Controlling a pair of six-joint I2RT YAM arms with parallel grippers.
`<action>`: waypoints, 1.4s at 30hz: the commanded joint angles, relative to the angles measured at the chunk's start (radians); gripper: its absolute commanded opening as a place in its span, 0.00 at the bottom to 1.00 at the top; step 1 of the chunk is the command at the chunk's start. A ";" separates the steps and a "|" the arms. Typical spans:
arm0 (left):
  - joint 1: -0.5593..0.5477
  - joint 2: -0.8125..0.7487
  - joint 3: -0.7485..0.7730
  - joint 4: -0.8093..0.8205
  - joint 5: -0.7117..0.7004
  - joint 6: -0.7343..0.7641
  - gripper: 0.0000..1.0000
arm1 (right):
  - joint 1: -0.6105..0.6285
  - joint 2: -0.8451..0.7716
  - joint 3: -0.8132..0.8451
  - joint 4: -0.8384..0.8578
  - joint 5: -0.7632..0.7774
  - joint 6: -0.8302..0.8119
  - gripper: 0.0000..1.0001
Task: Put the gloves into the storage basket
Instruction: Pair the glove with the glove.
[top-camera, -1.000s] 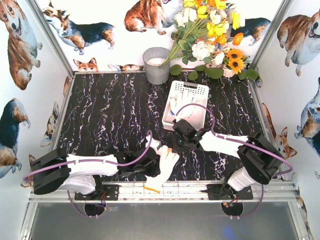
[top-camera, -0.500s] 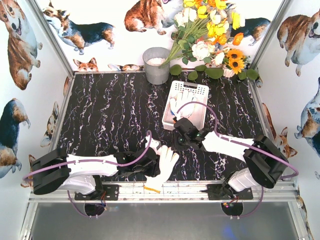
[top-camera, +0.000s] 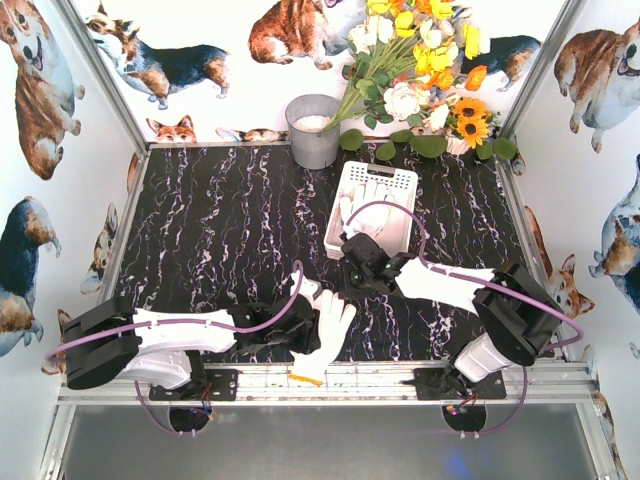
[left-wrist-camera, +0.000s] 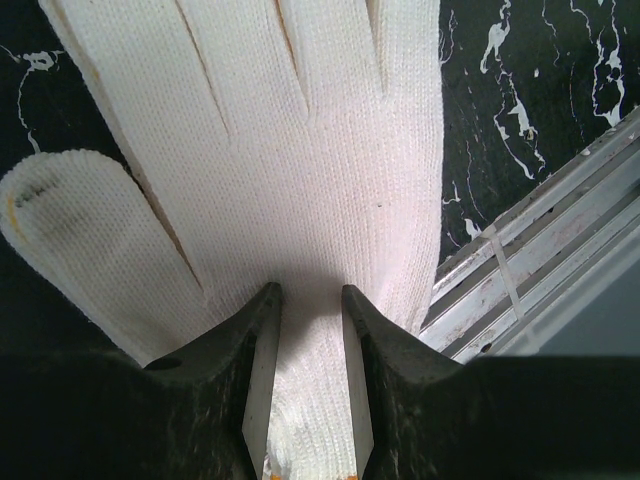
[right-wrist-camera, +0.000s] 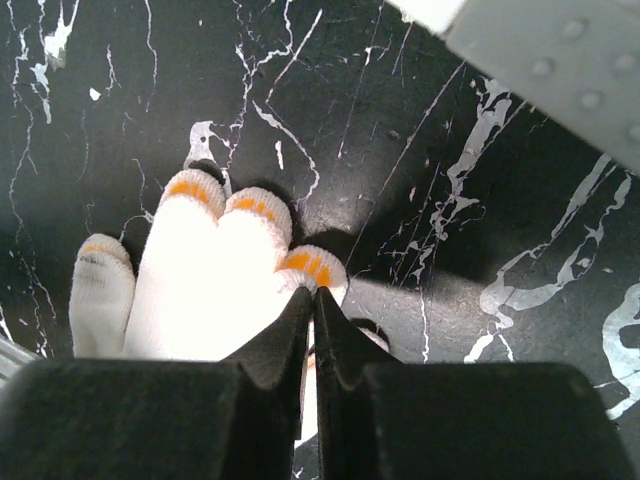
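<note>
Glove (left-wrist-camera: 300, 150) fingertips beyond the left-wrist view's top edge

Left tool (left-wrist-camera: 305, 300) pinches at a narrow gap, right tool (right-wrist-camera: 312, 300) fully closed.

The glove (left-wrist-camera: 300, 150) is soft white knit cloth, a bit bumpy. The left gripper (left-wrist-camera: 307, 300) has dull black plastic fingers (left-wrist-camera: 215, 390). The table (top-camera: 220, 230) is smooth and black with white streaks, like stone. The storage basket (top-camera: 378, 172) is white plastic. The bucket (top-camera: 313, 145) is dull grey metal. The rail (top-camera: 400, 378) is silvery metal.
</note>
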 joint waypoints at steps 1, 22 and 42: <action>0.004 0.003 -0.012 -0.039 -0.004 0.003 0.26 | 0.004 0.009 0.047 0.054 0.034 -0.016 0.03; 0.079 -0.194 0.130 -0.394 0.022 -0.083 0.66 | 0.004 -0.263 -0.028 -0.092 -0.071 0.132 0.43; 0.325 -0.210 -0.059 -0.237 0.229 -0.147 0.64 | 0.029 -0.288 -0.251 0.042 -0.140 0.350 0.47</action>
